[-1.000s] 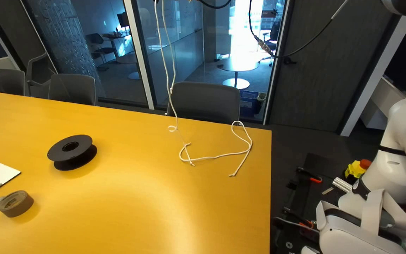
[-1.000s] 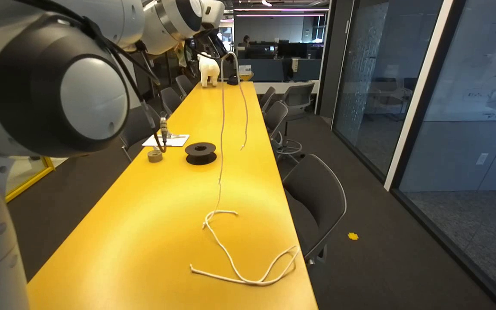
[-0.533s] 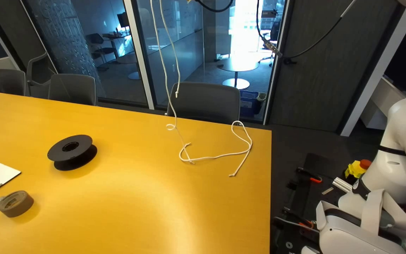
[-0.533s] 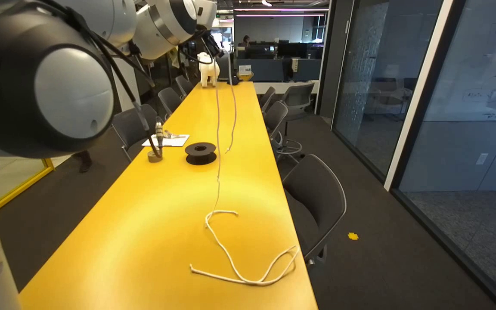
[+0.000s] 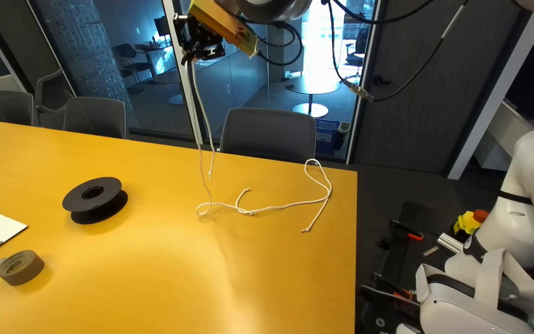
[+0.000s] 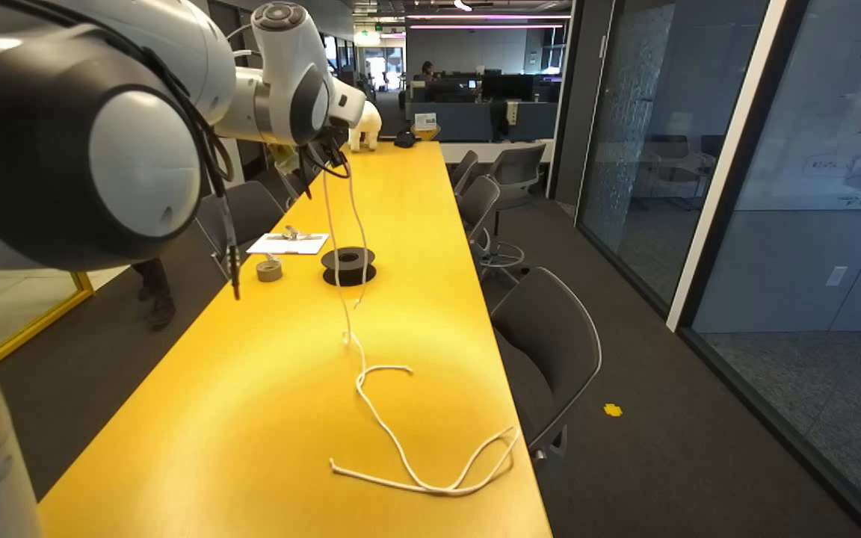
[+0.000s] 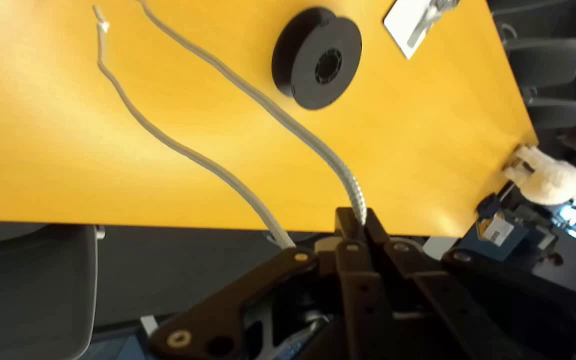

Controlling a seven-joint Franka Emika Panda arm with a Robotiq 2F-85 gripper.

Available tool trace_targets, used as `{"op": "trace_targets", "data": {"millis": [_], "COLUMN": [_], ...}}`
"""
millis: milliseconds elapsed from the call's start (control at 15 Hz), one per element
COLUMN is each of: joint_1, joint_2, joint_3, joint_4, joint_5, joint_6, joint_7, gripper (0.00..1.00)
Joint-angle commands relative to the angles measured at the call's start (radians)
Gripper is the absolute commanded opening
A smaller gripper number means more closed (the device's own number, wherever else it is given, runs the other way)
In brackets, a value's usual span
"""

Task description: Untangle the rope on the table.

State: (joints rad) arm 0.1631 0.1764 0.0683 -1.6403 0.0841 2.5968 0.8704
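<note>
In the foreground of an exterior view, part of the rope (image 6: 434, 490) lies in loose bends on the table (image 6: 251, 418), one bend right at the side edge, where a nudge could tip it over. Next along comes the crossing at which a second strand meets this length: friction or a hidden hitch there could make your pull drag everything together instead of parting it. Whether both are one piece is not clear. Farther on, a small curl (image 5: 198, 210) in that strand could draw tight into a knot if you lift sharply. Above and beyond the curl, your gripper (image 7: 361, 222) has its jaws closed on the rope, two strands hanging beneath; the thin rope may slip from this hold should the longer strand catch. Farther still, the black spool (image 6: 350, 276) could snag the shorter strand's knotted tail if you swing it outward.
</note>
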Motion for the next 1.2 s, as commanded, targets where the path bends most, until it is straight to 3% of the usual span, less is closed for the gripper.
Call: {"op": "trace_targets", "data": {"millis": [0,333,600,867,1133], "joint_1": [-0.052,-0.072,-0.050,-0.006,0.036], "joint_2": [0.026,0.069,0.046,-0.042,-0.208], "joint_3": [0.059,0.057,0.043,0.049,0.069], "joint_4": [0.004,0.012,-0.048,-0.168,-0.351], "joint_5": [0.224,0.359,0.305,0.237,0.179], "joint_6": [-0.087,-0.327,-0.491,-0.475,-0.370], "joint_7": [-0.255,-0.444,-0.435,-0.411,-0.361], "gripper": [0.04,0.04,0.04,0.04,0.04]}}
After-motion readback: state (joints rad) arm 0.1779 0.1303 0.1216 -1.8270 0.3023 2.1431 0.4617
